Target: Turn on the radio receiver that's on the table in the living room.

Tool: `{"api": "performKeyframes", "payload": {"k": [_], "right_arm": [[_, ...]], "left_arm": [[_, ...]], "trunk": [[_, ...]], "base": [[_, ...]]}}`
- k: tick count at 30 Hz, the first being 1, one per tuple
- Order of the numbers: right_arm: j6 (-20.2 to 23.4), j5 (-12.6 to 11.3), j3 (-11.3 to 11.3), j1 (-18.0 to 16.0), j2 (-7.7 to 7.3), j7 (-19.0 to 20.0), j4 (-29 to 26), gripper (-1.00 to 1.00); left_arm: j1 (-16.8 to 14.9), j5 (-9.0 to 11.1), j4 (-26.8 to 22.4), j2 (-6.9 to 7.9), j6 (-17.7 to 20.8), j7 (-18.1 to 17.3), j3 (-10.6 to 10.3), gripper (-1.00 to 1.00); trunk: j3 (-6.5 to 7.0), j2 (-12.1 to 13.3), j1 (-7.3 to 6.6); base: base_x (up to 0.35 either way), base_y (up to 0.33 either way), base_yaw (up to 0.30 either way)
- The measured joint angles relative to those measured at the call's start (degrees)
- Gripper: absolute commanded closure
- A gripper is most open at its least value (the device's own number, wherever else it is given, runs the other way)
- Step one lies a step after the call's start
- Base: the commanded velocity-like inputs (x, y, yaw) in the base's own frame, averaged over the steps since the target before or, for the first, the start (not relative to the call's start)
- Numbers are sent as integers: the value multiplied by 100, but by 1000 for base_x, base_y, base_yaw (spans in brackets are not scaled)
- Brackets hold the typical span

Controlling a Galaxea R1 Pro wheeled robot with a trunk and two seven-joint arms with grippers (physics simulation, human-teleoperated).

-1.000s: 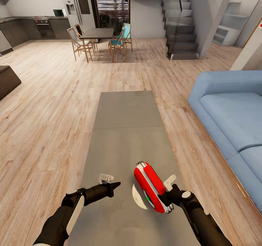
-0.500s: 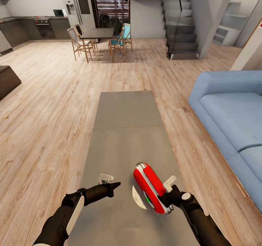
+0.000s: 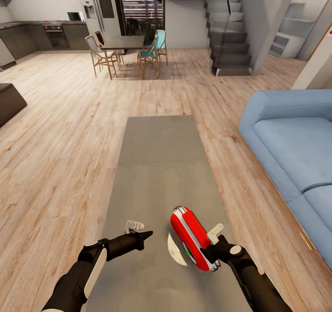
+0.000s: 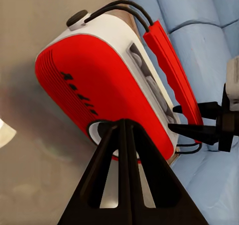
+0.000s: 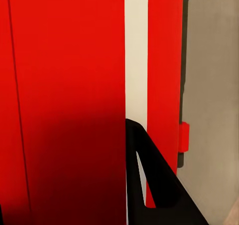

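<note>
Glossy red-and-white rounded radio receiver [image 3: 191, 238]

Red-and-white radio receiver [image 3: 191, 239] held tilted over the near end of the grey table [image 3: 159, 164].

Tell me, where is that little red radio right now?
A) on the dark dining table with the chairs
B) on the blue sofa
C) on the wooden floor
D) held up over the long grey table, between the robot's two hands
D: the head view shows the radio held up over the grey table by the right hand, with the left hand a little way off on its other side.
</note>
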Motion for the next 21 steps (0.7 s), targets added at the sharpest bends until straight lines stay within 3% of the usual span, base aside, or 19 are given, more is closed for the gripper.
{"api": "performKeyframes", "payload": {"k": [21], "right_arm": [[-23,-140,-8,-2,-37,-9,23,100]], "left_arm": [[1,0,-2,1,1,0,1,100]], "trunk": [[0,0,0]], "base": [[0,0,0]]}}
